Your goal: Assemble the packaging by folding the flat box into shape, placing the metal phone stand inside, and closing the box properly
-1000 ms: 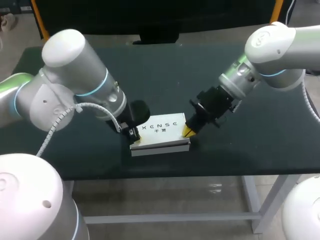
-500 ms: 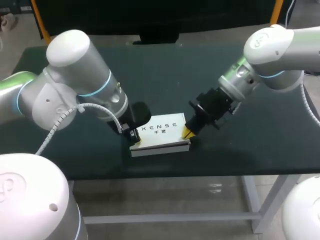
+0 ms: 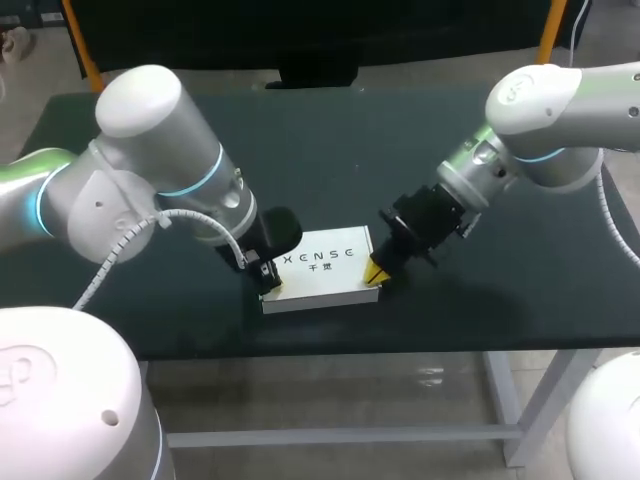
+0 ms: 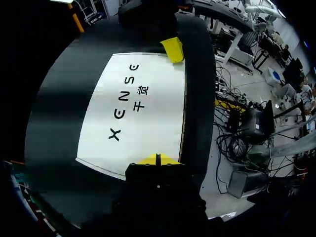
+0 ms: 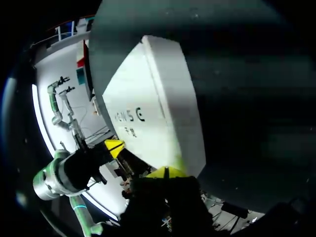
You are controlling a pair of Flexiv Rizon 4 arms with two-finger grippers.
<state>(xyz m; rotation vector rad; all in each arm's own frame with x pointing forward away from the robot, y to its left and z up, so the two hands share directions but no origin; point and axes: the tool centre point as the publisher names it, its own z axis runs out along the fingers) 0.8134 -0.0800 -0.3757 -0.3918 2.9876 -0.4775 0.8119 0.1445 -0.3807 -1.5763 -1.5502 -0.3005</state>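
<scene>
Rounded white-and-silver left arm (image 3: 140, 160), trailing a ribbed white cable (image 3: 118, 252), and right arm (image 3: 545, 105) show blue joint rings

The white cardboard box (image 3: 320, 268) lies on the dark desk (image 3: 400, 150) near its front edge, between the left gripper (image 3: 268, 283) and the right gripper (image 3: 375, 272).

Dark table (image 3: 400, 150); a white box (image 3: 320, 268) lies flat near its front edge.

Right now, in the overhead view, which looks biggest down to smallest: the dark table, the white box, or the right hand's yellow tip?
1. dark table
2. white box
3. right hand's yellow tip
No two look alike.
</scene>
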